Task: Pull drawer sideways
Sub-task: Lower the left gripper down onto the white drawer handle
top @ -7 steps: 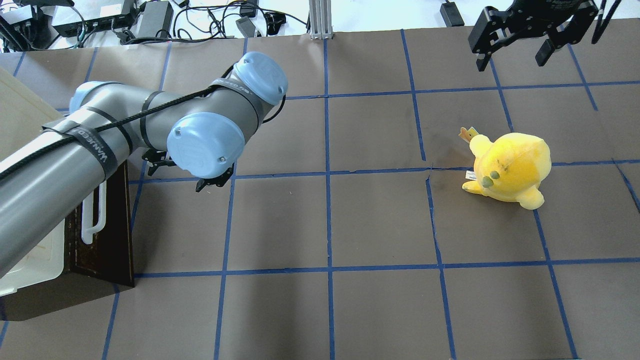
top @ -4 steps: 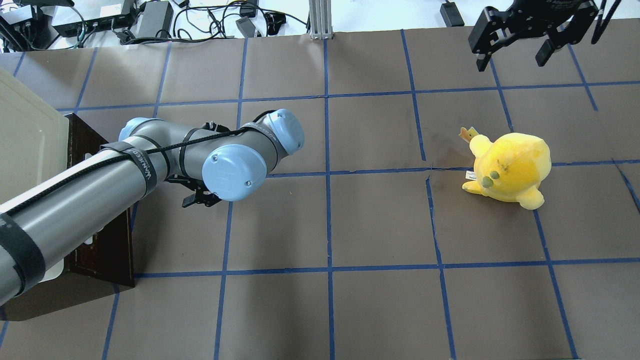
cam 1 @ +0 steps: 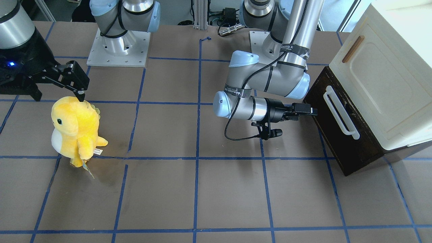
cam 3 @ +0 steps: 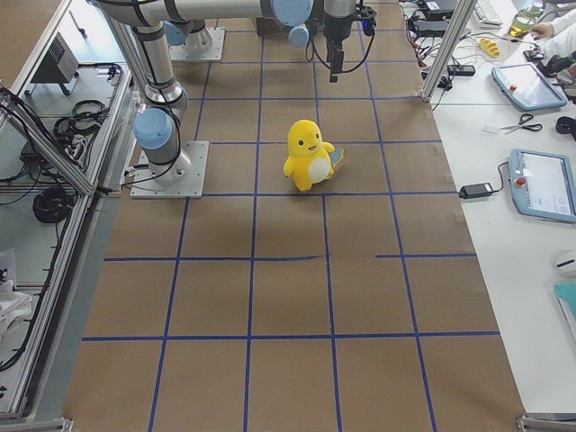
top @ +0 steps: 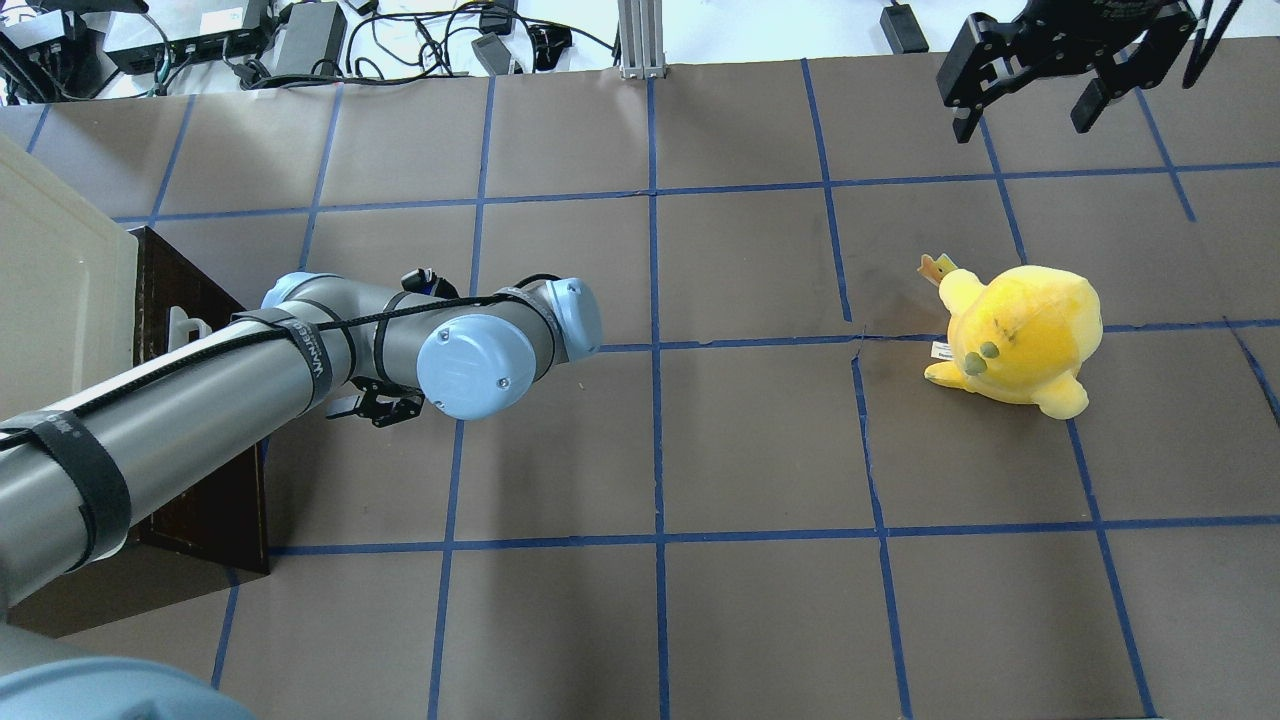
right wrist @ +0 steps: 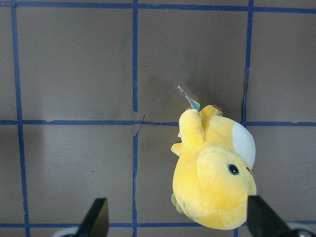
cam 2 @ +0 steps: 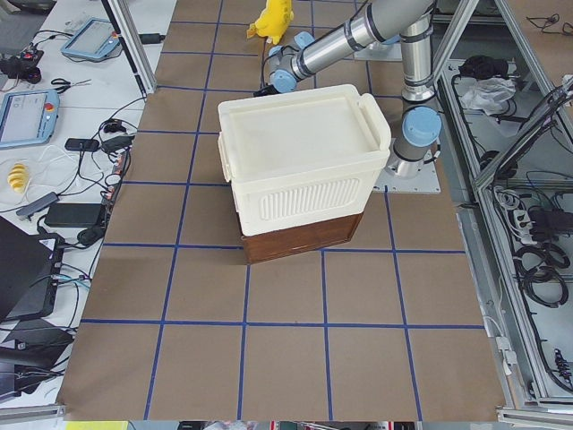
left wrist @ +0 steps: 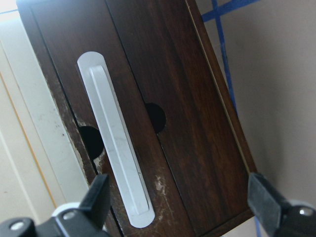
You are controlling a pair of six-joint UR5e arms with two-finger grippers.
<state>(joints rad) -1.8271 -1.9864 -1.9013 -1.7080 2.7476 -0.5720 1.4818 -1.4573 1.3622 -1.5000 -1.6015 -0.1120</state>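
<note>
The drawer [cam 1: 337,135] has a dark brown front and a long white bar handle [cam 1: 341,113]. It sits low under a cream cabinet, at the table's end on my left. Its front looks flush with the brown base. My left gripper [cam 1: 312,110] is open, points sideways at the drawer front and is a short way from the handle, touching nothing. In the left wrist view the handle [left wrist: 116,148] lies between the spread fingers [left wrist: 96,197], slightly left of centre. In the overhead view the arm hides most of the handle [top: 185,325]. My right gripper [top: 1025,120] hangs open and empty, high at the far right.
The cream cabinet [cam 1: 388,74] with a small brown handle [cam 1: 352,49] sits on top of the drawer unit. A yellow plush toy [top: 1020,335] stands on the right half of the brown, blue-taped table [top: 660,450], below my right gripper.
My left arm has swung down and in toward the drawer front, turning its wrist to point at the handle. The right arm and the plush have not moved.
</note>
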